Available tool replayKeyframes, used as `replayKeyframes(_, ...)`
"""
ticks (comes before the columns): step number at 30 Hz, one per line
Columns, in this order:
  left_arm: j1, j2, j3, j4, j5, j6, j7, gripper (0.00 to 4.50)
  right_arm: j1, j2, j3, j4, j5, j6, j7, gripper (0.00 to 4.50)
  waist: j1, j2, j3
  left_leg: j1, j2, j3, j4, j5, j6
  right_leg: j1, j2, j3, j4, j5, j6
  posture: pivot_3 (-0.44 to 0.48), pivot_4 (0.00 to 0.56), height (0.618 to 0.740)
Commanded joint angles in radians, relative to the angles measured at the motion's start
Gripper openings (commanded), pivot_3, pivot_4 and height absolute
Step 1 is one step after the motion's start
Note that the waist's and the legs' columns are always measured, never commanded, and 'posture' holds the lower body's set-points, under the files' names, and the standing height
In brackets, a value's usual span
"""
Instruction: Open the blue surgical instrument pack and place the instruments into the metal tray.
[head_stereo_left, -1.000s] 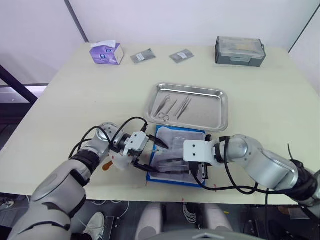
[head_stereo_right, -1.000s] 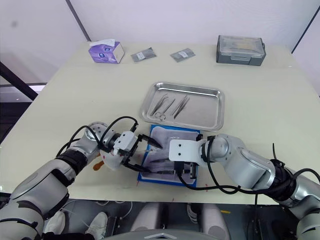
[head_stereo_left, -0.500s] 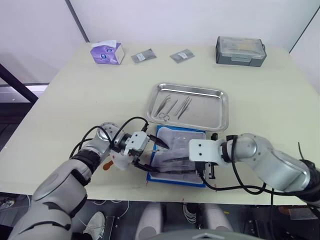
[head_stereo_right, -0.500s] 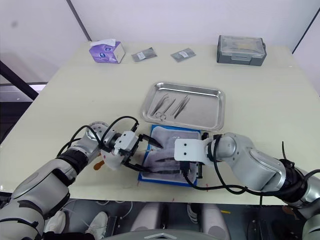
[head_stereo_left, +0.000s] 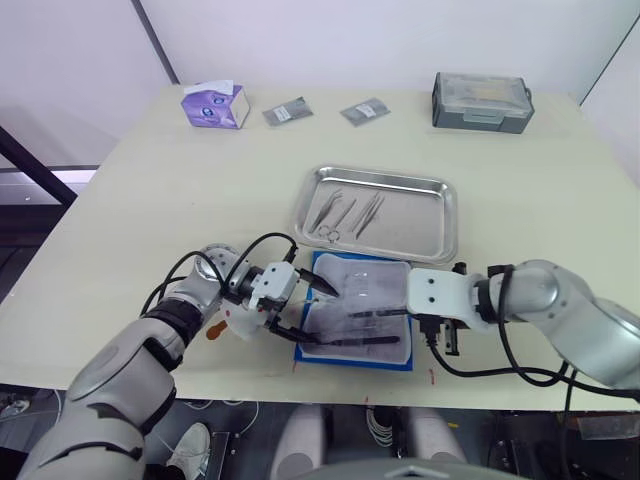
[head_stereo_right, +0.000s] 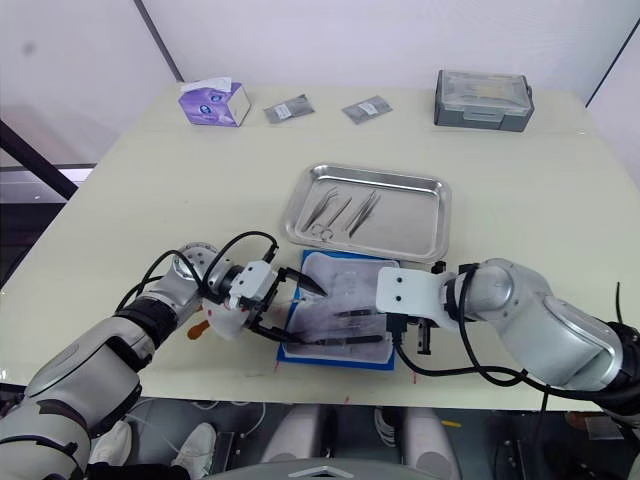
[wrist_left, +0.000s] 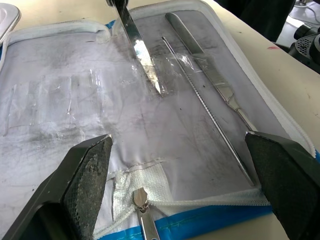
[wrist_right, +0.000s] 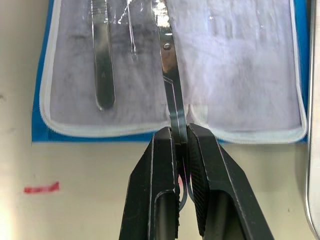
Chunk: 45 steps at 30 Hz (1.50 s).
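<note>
Metal tray (head_stereo_left: 445, 205): polished, reflective steel. Instrument pack (wrist_right: 235, 75): matt blue outer fabric, grey-white cloth lining, glossy clear plastic pockets. Scissors (wrist_right: 170, 95): shiny bare metal. Table (head_stereo_left: 150, 180): smooth, matt.

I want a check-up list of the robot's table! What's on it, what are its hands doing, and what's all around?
Surface: pale table, red tape marks near its front edge.
Job's things: blue surgical instrument pack lies open in front of the metal tray; three instruments lie in the tray, others remain in the pack.
Clutter: purple tissue box, two grey foil packets, grey lidded box along the far edge.
End effectors: left end effector open over the pack's left edge; right end effector shut on scissors, partly out of the pack.
Cables: black cables loop along both arms.
Surroundings: white walls, a dark bar at left.
</note>
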Motion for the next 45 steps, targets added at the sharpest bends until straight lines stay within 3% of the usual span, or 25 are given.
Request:
replayKeyframes(1, 0.029, 0.000, -0.031, 0.040, 0.059, 0.011, -0.046, 4.50, 0.003, -0.030, -0.101, -0.064, 0.024, -0.017, 0.005, 0.03, -0.001, 0.000, 0.000, 0.000, 0.000, 0.000, 0.000, 0.000, 0.000, 0.000, 0.000, 0.000, 0.000, 0.000, 0.000, 0.000, 0.150, 0.740)
replayKeyframes(10, 0.026, -0.004, -0.023, 0.051, 0.066, 0.012, -0.046, 4.50, 0.178, -0.205, -0.278, -0.067, 0.063, -0.135, 0.067, 0.03, 0.000, 0.000, 0.000, 0.000, 0.000, 0.001, 0.000, 0.000, 0.000, 0.000, 0.000, 0.001, 0.000, 0.000, 0.000, 0.000, 0.150, 0.740)
replayKeyframes(14, 0.026, -0.005, -0.021, 0.056, 0.068, 0.010, -0.046, 4.50, 0.231, -0.212, -0.369, -0.039, 0.094, -0.168, 0.072, 0.03, -0.002, 0.000, 0.000, 0.001, 0.000, 0.002, -0.001, 0.000, 0.000, 0.000, 0.000, 0.001, 0.000, 0.000, 0.000, 0.000, 0.150, 0.740)
replayKeyframes(16, 0.027, -0.006, -0.021, 0.059, 0.069, 0.009, -0.046, 4.50, 0.228, -0.145, -0.435, -0.020, 0.149, -0.133, 0.050, 0.03, -0.002, 0.000, 0.000, 0.001, 0.000, 0.002, -0.001, 0.000, 0.000, 0.000, 0.000, 0.001, 0.000, 0.000, 0.000, 0.000, 0.150, 0.740)
replayKeyframes(22, 0.028, -0.014, -0.017, 0.071, 0.074, 0.006, -0.046, 4.50, 0.104, 0.220, -0.567, 0.051, 0.293, 0.078, -0.137, 0.03, 0.000, -0.001, 0.000, 0.001, 0.000, 0.001, -0.001, 0.000, 0.000, 0.001, 0.001, 0.001, 0.000, 0.000, 0.000, 0.000, 0.150, 0.740)
replayKeyframes(28, 0.028, -0.021, -0.010, 0.069, 0.078, 0.008, -0.046, 4.50, 0.014, 0.504, -0.601, 0.222, 0.196, 0.161, -0.446, 0.03, -0.002, 0.002, -0.001, 0.001, 0.000, 0.001, -0.001, 0.000, 0.000, 0.000, 0.000, 0.002, 0.001, 0.000, 0.000, 0.000, 0.150, 0.740)
replayKeyframes(37, 0.031, -0.026, 0.002, 0.065, 0.084, 0.017, -0.046, 4.50, -0.092, 0.697, -0.561, 0.476, 0.066, 0.207, -0.697, 0.03, -0.002, 0.002, -0.001, 0.000, 0.000, 0.002, -0.001, 0.000, 0.000, -0.001, 0.000, 0.002, 0.001, 0.000, 0.000, 0.000, 0.150, 0.740)
replayKeyframes(45, 0.034, -0.023, 0.000, 0.059, 0.082, 0.019, -0.046, 4.50, -0.156, 0.822, -0.581, 0.661, 0.028, 0.206, -0.784, 0.03, -0.002, 0.003, -0.001, 0.000, 0.000, 0.002, -0.002, 0.000, 0.000, -0.001, 0.001, 0.002, 0.001, 0.000, 0.000, 0.000, 0.150, 0.740)
